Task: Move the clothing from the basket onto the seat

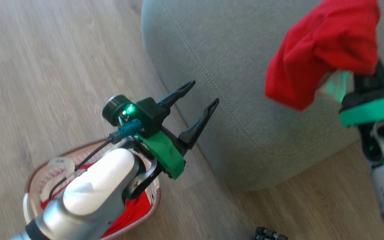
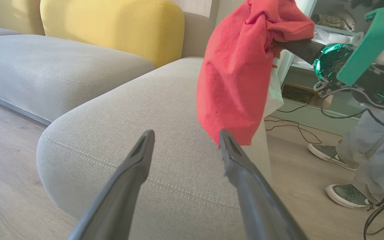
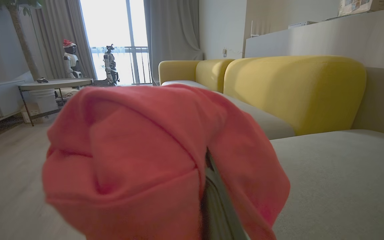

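Nearest you, at the left, the basket [image 1: 32, 186] held 1 red garment [image 1: 135, 213] under your left arm. Your left gripper [image 1: 204, 91] stood wide and empty beside the seat [image 1: 238, 100] corner. Farther right, your right gripper [image 3: 212, 200] was pinched on the other red garment [image 1: 325, 50], hanging above the seat's edge. Released there, it could have slid to the floor.

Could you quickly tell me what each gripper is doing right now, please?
Left gripper: open, holding nothing.
Right gripper: shut on a red garment, over the seat.
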{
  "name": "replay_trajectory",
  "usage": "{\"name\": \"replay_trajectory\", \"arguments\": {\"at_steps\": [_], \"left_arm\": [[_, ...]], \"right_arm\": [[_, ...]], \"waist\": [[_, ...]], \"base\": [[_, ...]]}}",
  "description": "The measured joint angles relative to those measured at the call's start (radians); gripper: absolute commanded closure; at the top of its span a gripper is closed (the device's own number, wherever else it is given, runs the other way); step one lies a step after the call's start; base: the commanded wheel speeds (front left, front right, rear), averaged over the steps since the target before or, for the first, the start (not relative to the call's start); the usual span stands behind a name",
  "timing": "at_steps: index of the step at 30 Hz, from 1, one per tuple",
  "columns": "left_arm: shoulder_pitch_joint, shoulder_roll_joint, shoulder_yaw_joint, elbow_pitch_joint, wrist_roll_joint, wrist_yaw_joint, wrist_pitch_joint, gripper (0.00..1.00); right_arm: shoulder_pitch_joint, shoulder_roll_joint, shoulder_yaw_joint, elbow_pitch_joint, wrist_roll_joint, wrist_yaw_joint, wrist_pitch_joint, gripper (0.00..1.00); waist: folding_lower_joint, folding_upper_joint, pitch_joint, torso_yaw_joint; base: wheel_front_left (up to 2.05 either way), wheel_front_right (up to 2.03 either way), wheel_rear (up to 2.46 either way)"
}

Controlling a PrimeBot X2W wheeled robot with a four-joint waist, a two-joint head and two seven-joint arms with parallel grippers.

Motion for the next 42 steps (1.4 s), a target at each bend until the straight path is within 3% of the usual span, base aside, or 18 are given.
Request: {"name": "replay_trajectory", "arguments": {"at_steps": [16, 27, 31, 35, 36, 37, 38, 39, 42], "left_arm": [[-0.15, 0.006, -0.015, -0.02, 0.043, -0.043, 0.057, 0.0], [-0.206, -0.007, -0.033, -0.011, 0.053, -0.053, 0.055, 0.0], [-0.208, -0.007, -0.033, -0.006, 0.053, -0.053, 0.053, 0.0], [-0.22, -0.009, -0.034, -0.001, 0.052, -0.053, 0.045, 0.0], [-0.223, -0.01, -0.034, -0.001, 0.052, -0.053, 0.042, 0.0], [-0.223, -0.012, -0.034, 0.001, 0.052, -0.052, 0.038, 0.0], [-0.223, -0.014, -0.034, 0.003, 0.052, -0.052, 0.038, 0.0], [-0.223, -0.015, -0.034, 0.006, 0.052, -0.052, 0.037, 0.0], [-0.223, -0.018, -0.034, 0.015, 0.052, -0.052, 0.03, 0.0]], "right_arm": [[-0.407, -0.138, 0.075, 0.305, 0.13, 0.0, 0.0, 1.0], [-0.548, -0.226, 0.123, 0.556, 0.151, 0.0, 0.005, 1.0], [-0.572, -0.228, 0.168, 0.635, 0.168, 0.0, 0.051, 1.0], [-0.59, -0.228, 0.216, 0.702, 0.225, 0.0, 0.185, 1.0], [-0.59, -0.228, 0.226, 0.715, 0.239, 0.0, 0.214, 0.89], [-0.591, -0.228, 0.235, 0.728, 0.25, 0.0, 0.243, 0.6], [-0.591, -0.228, 0.246, 0.737, 0.256, 0.0, 0.265, 0.24], [-0.591, -0.228, 0.256, 0.744, 0.263, 0.0, 0.273, 0.0], [-0.599, -0.231, 0.273, 0.753, 0.28, 0.0, 0.282, 0.0]], "waist": [[0.0002, 0.0, 0.221, 0.095], [0.0002, 0.0, 0.31, 0.185], [0.0003, -0.0001, 0.325, 0.203], [0.0001, 0.0, 0.326, 0.211], [0.0001, 0.0, 0.325, 0.211], [0.0001, -0.0001, 0.322, 0.211], [0.0001, 0.0, 0.319, 0.211], [0.0001, 0.0, 0.315, 0.21], [0.0001, 0.0, 0.303, 0.207]], "base": [[0.0, 0.0, 0.0], [0.0, 0.0, 0.0], [0.0, 0.0, 0.0], [0.0, 0.0, 0.0], [0.0, 0.0, 0.0], [0.0, 0.0, 0.0], [0.0, 0.0, 0.0], [0.0, 0.0, 0.0], [0.0, 0.0, 0.0]]}}
